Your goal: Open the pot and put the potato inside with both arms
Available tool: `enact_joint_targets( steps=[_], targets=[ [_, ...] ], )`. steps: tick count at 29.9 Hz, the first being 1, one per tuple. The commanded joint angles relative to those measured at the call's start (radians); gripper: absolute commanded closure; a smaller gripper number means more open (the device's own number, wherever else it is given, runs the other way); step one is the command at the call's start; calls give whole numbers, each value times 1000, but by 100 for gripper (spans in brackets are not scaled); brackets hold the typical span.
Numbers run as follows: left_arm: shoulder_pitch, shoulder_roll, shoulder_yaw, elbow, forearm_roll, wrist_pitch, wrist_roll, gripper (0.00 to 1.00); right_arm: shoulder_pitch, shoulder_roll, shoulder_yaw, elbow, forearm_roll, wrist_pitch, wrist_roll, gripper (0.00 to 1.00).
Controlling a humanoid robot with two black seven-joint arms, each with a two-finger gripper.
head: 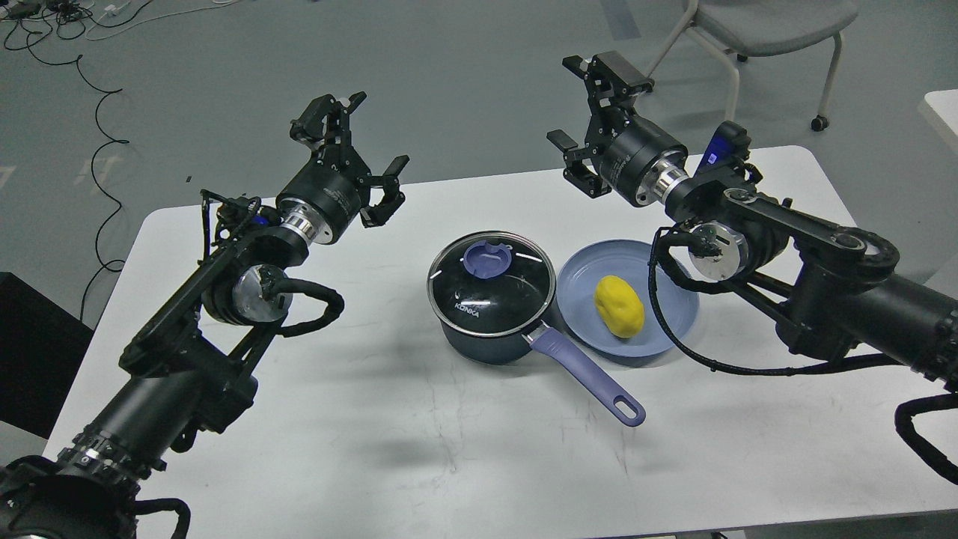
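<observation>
Worktop (374,449): white, rounded corners, lying wide and mostly bare in front of the robot. Chair (763,30) standing behind it, off to the right.

Both arms are hanging raised over the far half, left arm (224,299) angling in from the near left, right arm (823,254) from the right.

Pot (490,329) is sitting mid-worktop, glass lid (490,283) on, handle (587,378) pointing toward the near right. Plate (627,296) is touching or just beside the pot's right side.

Left claw (352,146): fingers spread apart, holding nothing, hovering up and to the left of the pot. Right claw (591,120): fingers likewise apart, empty, hovering above and behind the plate.

Potato (620,305) is lying on the plate, long axis running from far left to near right.

Knob (486,260) is sitting at the lid's centre, down and to the right of the left claw; the left claw looks like the one for the lid. The right claw is nearer the potato. Bare room is lying left of the pot for setting the lid down; the near edge is well clear.
</observation>
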Motion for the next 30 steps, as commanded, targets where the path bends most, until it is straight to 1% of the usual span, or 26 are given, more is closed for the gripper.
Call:
enact_joint_targets(
  steps=[1, 5, 8, 11, 19, 26, 30],
  targets=[
    [0, 4, -1, -4, 0, -1, 0, 2, 0, -2, 2, 0, 0, 0, -2, 0],
    [2, 5, -1, -5, 0, -1, 0, 2, 0, -7, 6, -1, 0, 0, -2, 0],
    [12, 1, -10, -7, -2, 1, -14, 2, 0, -15, 16, -1, 0, 2, -2, 0],
    [17, 1, -22, -8, -3, -2, -18, 2, 0, -18, 23, -1, 0, 3, -3, 0],
    [31, 2, -30, -11, -3, -5, -8, 2, -1, -21, 52, -1, 5, 5, -6, 0],
    [40, 1, -50, -11, -5, -9, -9, 2, -3, -21, 71, -1, 12, 6, -34, 0],
    [41, 4, -57, -11, -9, -9, -17, 2, -3, -21, 71, -1, 12, 11, -35, 0]
  ],
)
